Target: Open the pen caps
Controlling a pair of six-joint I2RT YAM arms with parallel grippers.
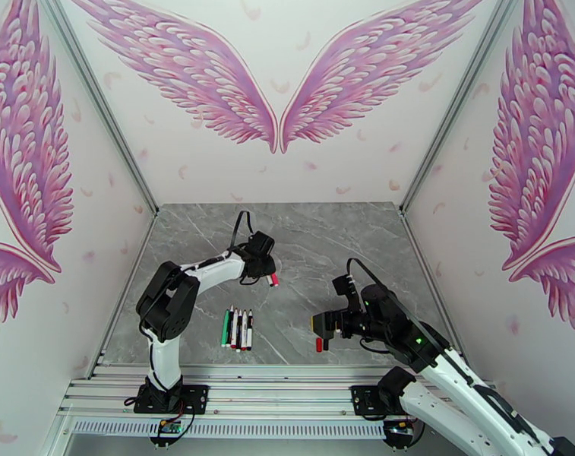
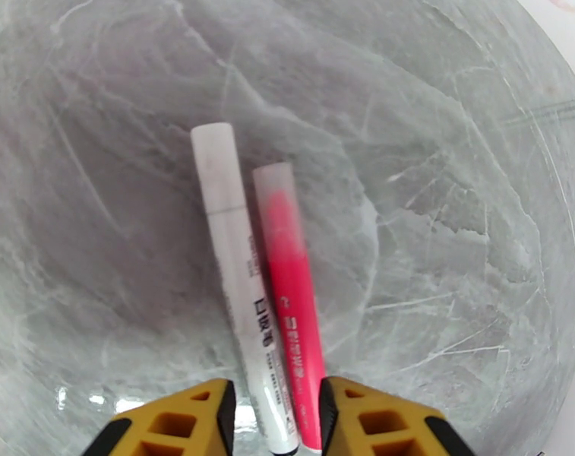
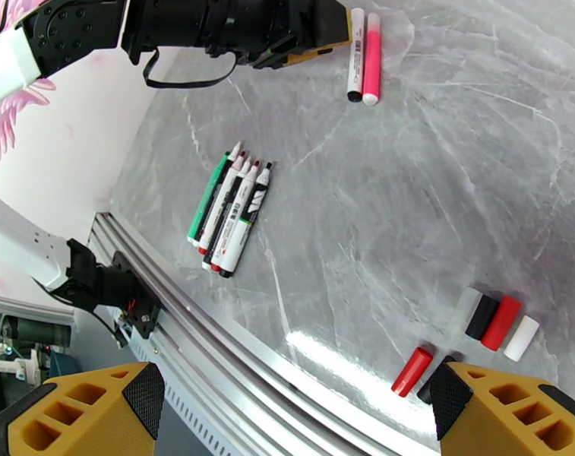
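1. Left gripper (image 2: 276, 410): low centre of the left wrist view; its yellow fingers (image 2: 207, 419) are drawn in narrow and empty, by two pens lying side by side.
2. Pens by that gripper: the white pen (image 2: 238, 283) lies on the left and the pink pen (image 2: 293, 298) on the right, touching along their lower lengths and parting slightly toward the top of the frame; the pink pen's far end looks frosted and the white pen shows a seam below its far end, so both appear to carry their caps, though I cannot be certain.
3. Right gripper (image 3: 296, 391): bottom of the right wrist view; jaws spread as wide as they go, one finger in each lower corner, gripping nothing.
4. Pen caps nearest that tool: a red cap (image 3: 412, 371) sits just left of the right-hand finger, with a black cap (image 3: 433, 380) beside it, partly hidden by that finger.
5. Pen caps further out: four lie in a touching row at the right of the frame; in order, a whitish cap (image 3: 467, 302), a second black cap (image 3: 482, 316), a second red cap (image 3: 502, 322) and a white cap (image 3: 521, 337).
6. Loose pens: a row of six pens (image 3: 230, 214) lies left of centre, packed side by side, well apart from the caps; the leftmost is green; their tapered tips point toward the top of the frame, uncapped.
7. Surface: all rests on the grey marble table (image 3: 439, 184); the aluminium rail (image 3: 211, 328) runs along its near edge.
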